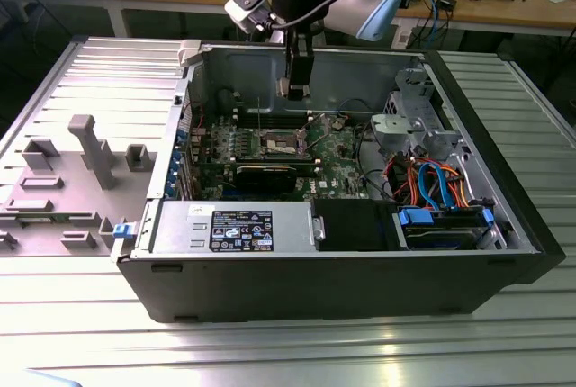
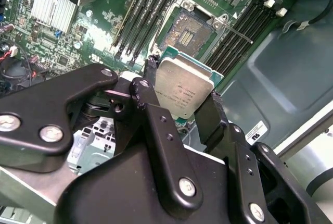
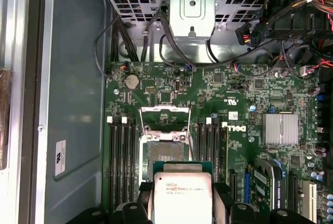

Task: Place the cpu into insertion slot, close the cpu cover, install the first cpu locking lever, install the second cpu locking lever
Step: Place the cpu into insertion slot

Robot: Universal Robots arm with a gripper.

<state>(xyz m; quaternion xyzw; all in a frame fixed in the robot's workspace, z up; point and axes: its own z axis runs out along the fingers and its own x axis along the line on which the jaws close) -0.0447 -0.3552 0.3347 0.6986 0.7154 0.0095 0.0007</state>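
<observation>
In both wrist views the cpu, a flat square chip with a dull silver top, sits between the black fingers of my gripper. The gripper is shut on its two edges. The chip hangs above the motherboard, close beside the insertion slot, whose tan contact field lies bare. The cpu cover stands swung up at the slot's far side. A thin wire locking lever sticks out beside the socket. In the exterior view my gripper hovers inside the open computer case, above the slot.
Long black memory slots flank the socket on both sides. A black expansion card, a power supply, a drive cage and coloured cables fill the case. A grey fixture stands on the exterior view's left.
</observation>
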